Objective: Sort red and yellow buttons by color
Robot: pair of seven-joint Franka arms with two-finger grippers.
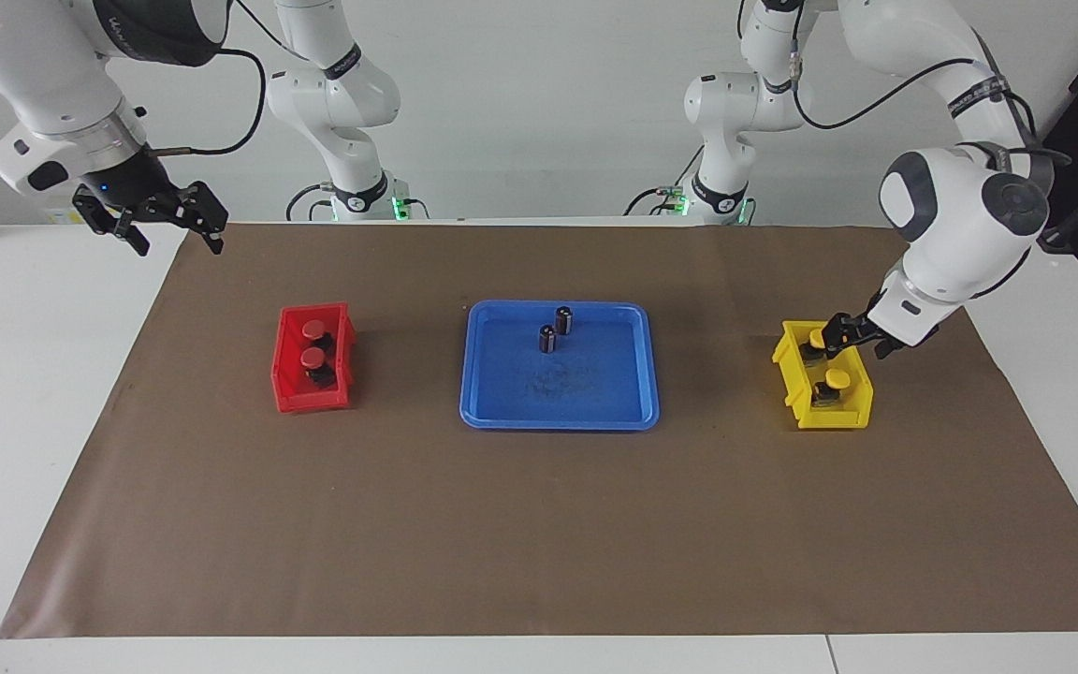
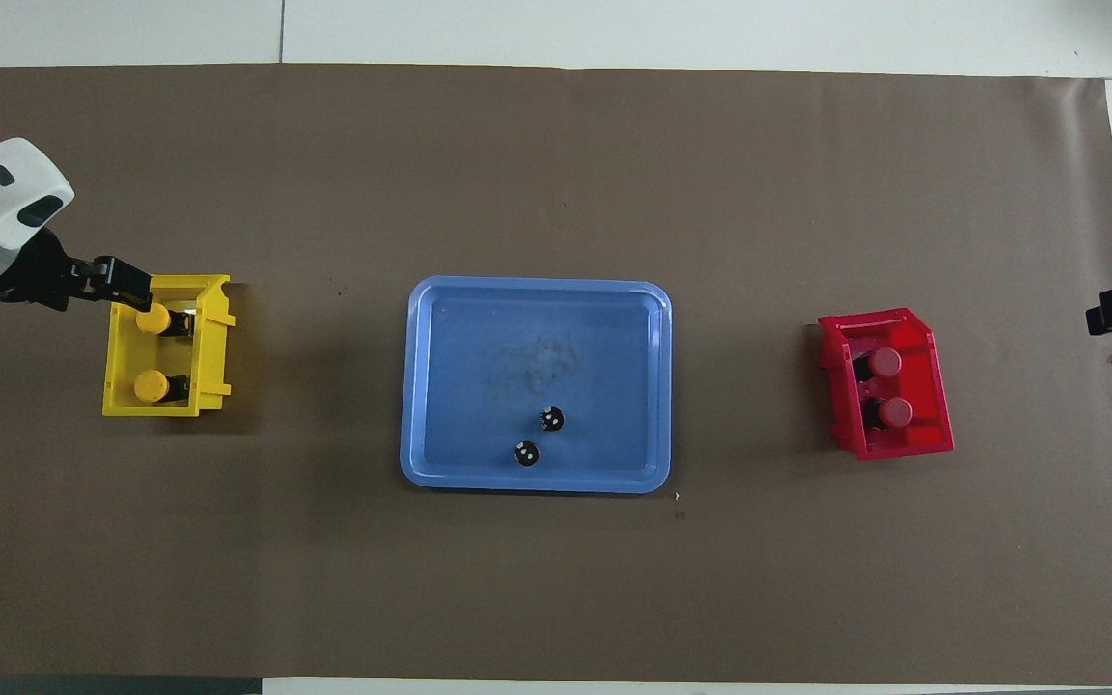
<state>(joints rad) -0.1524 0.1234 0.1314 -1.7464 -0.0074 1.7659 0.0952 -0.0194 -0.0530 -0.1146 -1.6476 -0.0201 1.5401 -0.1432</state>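
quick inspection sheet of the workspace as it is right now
surface: brown mat on white table.
job's things: two red buttons in red bin; two yellow buttons in yellow bin.
clutter: two dark cylinders in blue tray.
grippers: left gripper open, above yellow bin, empty; right gripper open, waiting just past the mat's edge.
cables: black cables on both arms.
surroundings: white wall.
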